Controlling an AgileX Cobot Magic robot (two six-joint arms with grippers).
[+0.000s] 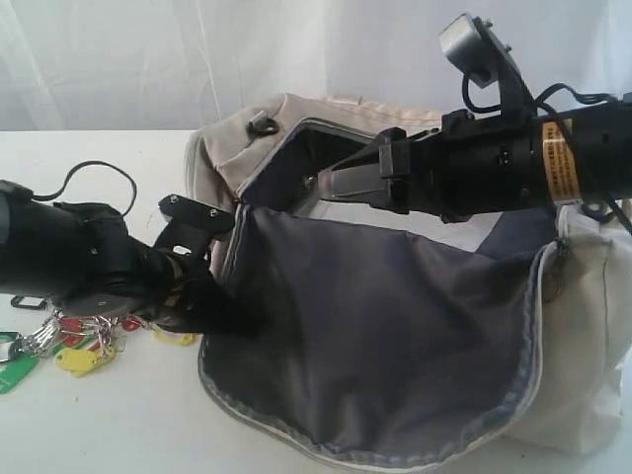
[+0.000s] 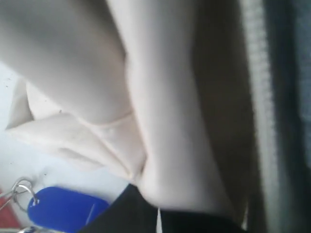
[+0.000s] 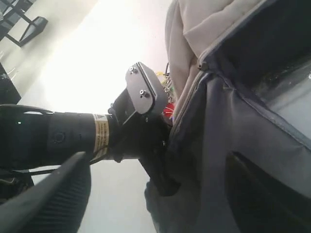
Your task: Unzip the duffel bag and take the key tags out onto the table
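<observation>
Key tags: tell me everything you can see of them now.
The key tags are a bunch of small plastic tags, yellow, red, green and blue, joined by metal rings. They lie on the white table, outside the duffel bag, partly hidden beneath the left arm.

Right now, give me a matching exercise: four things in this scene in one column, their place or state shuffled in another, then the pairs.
1 key tags
2 left gripper
3 right gripper
4 duffel bag

A open, at the bag's opening
B unzipped, dark lining showing
C on the table, beside the bag
D shut, at the bag's edge

Pairs: 1-C, 2-D, 3-A, 4-B
</observation>
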